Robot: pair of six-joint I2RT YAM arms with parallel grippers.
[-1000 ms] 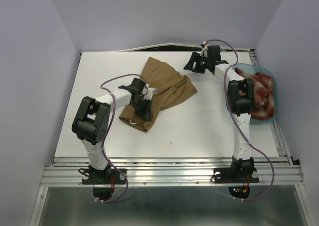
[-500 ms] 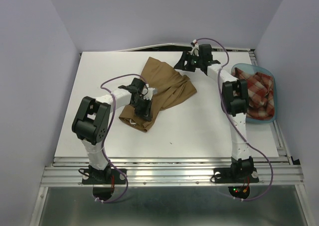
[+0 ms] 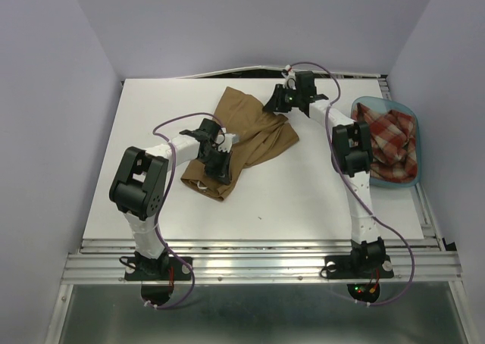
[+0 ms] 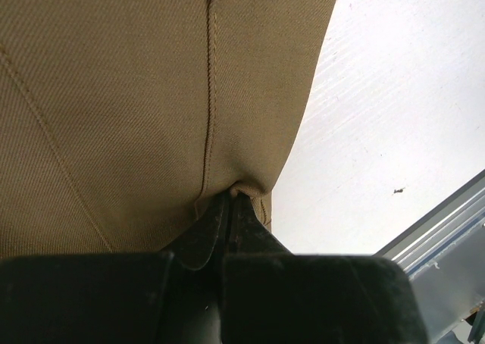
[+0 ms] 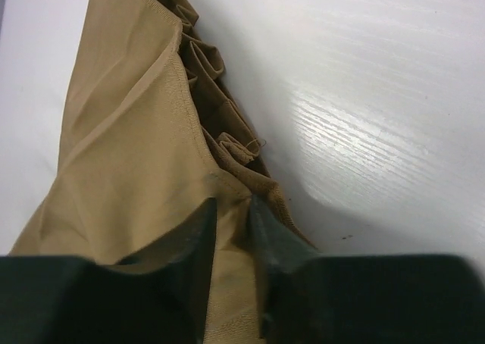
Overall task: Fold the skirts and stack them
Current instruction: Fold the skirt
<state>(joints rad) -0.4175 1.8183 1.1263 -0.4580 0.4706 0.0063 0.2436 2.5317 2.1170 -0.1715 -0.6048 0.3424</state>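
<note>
White tabletop (image 3: 303, 200): tan skirt (image 3: 254, 136) in tight-shut left hand (image 4: 231, 198), gathered edge inside nearly shut right hand (image 5: 231, 204).

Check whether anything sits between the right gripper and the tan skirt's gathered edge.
Nothing visible does. The right gripper is at the tan skirt, a fold of its edge lying between the fingers, with only bare table beside it. Whether the jaws have clamped is unclear.

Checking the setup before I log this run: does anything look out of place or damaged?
Nothing is spilled or damaged. The tan skirt lies rumpled and askew on the table, one edge bunched into ruffles, and the plaid skirt sits wadded in the blue tub, not yet folded.
</note>
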